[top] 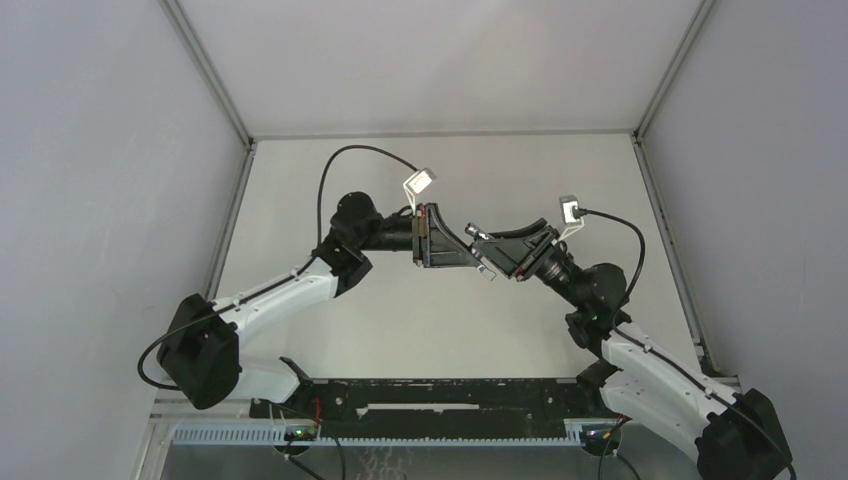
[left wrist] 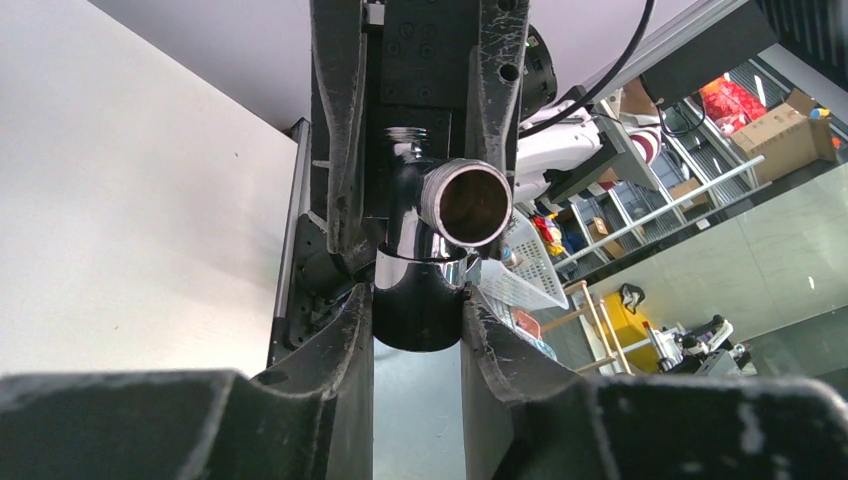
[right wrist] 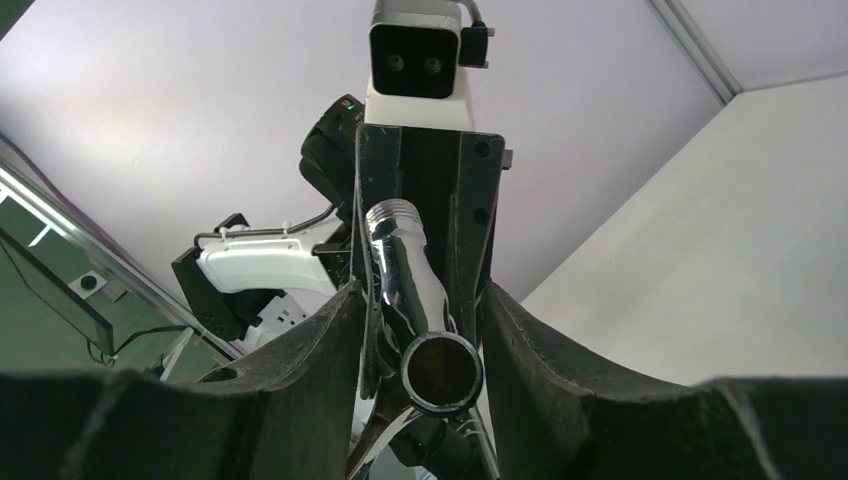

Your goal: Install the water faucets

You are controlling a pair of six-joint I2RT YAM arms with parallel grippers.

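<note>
Both arms meet in mid-air, well above the bench (top: 430, 335), with the chrome faucet (left wrist: 422, 245) between them. The left jaws are drawn in narrow and pinch the faucet's smooth lower body, one finger on each side. A threaded mouth points back toward that wrist.

From the other side, the right jaws reach in and flank the same piece along its tube. I cannot tell whether they are pressing on it or only standing beside it, because one side seems to show a sliver of daylight. Nor can I tell whether this is a single fitting or two parts already joined.

The worry I'd have is the handover. If the left jaws let go before the right jaws are properly seated, the faucet would fall to the bench. Polished chrome is slick, so a light grip on the round tube could also let it twist or slide. The two sets of fingers (right wrist: 350, 320) are crowded around one small part, and a slight sideways pull by either arm (top: 290, 290) could knock them together or lever the fitting askew. That would spoil any thread alignment.
</note>
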